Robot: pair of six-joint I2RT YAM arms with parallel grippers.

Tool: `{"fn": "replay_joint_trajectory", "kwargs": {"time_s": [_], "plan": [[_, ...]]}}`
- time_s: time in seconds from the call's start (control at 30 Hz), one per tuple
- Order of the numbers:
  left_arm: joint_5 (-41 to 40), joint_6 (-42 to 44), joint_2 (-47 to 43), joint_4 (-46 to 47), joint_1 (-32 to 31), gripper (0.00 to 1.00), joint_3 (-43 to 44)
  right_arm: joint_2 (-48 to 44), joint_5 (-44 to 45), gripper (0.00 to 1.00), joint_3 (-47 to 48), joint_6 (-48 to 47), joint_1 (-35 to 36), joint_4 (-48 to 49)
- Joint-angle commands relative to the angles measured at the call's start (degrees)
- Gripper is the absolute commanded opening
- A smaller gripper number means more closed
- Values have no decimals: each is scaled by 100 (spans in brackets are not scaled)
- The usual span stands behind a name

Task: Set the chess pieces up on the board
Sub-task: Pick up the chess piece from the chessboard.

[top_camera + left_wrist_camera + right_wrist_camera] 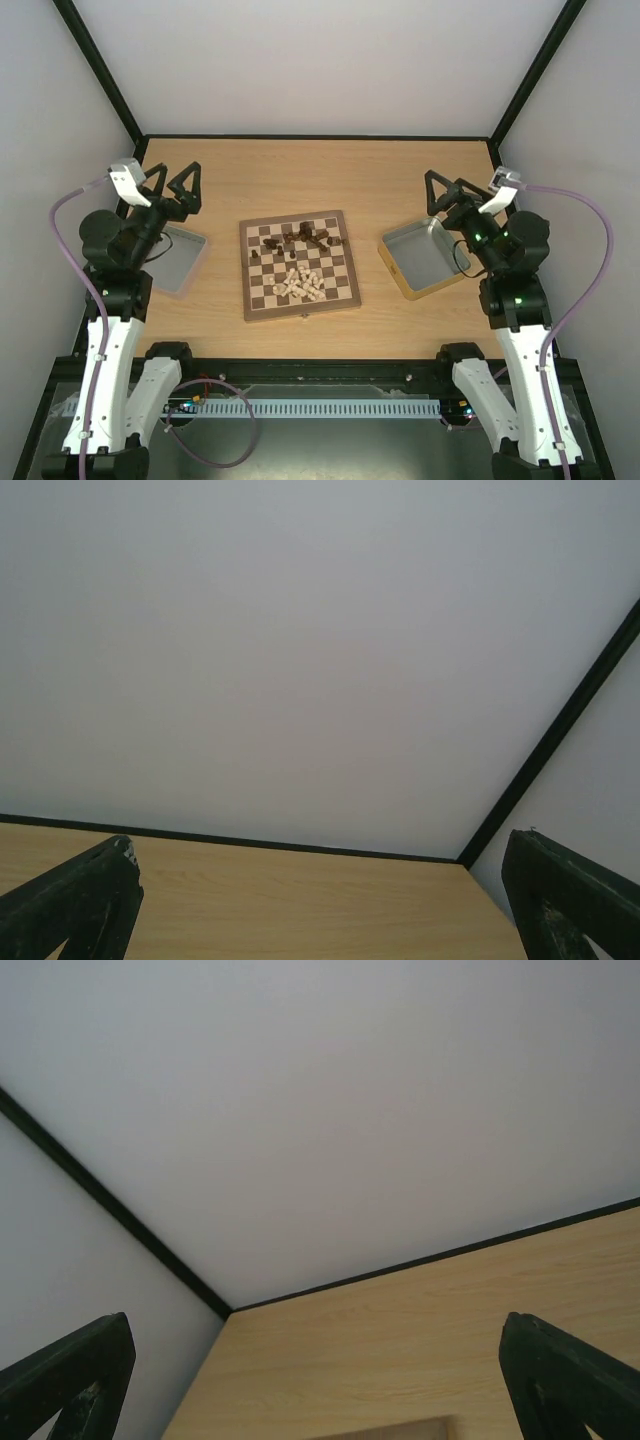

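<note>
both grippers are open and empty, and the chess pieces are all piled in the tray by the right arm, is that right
Not quite. The chess pieces are heaped on the board, not in the tray by the right arm, as the top external view shows. The rest holds: the left gripper and the right gripper are both open and empty.

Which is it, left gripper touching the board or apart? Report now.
Apart. The top view shows the left gripper off to the left of the board, with a stretch of bare table between them.
</note>
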Motion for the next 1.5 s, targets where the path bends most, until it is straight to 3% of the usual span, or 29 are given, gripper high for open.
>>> {"fn": "replay_joint_trajectory", "kwargs": {"time_s": [0.0,0.33,0.47,0.77,1.1,1.37,1.47], "plan": [[431,-341,33,261,47,100,5,110,-859,98,-67,180,-44,266],[994,-596,422,446,52,100,-183,817,-1714,99,-395,761,-54,302],[1677,-501,988,107,-182,100,-228,1252,-2059,92,-719,754,70,432],[-262,-782,1965,-1623,-2409,99,-146,1826,-871,79,-920,367,1414,-352],[-1294,-1687,2124,-2365,-3922,66,-968,2044,387,61,-1489,113,2848,-875],[-1628,-1968,2099,-2741,-4151,39,-1309,2734,1553,51,-1288,476,4097,-848],[-1498,-1941,2254,-2689,-4159,36,-1356,2968,1855,47,-1258,707,4416,-656]]}}
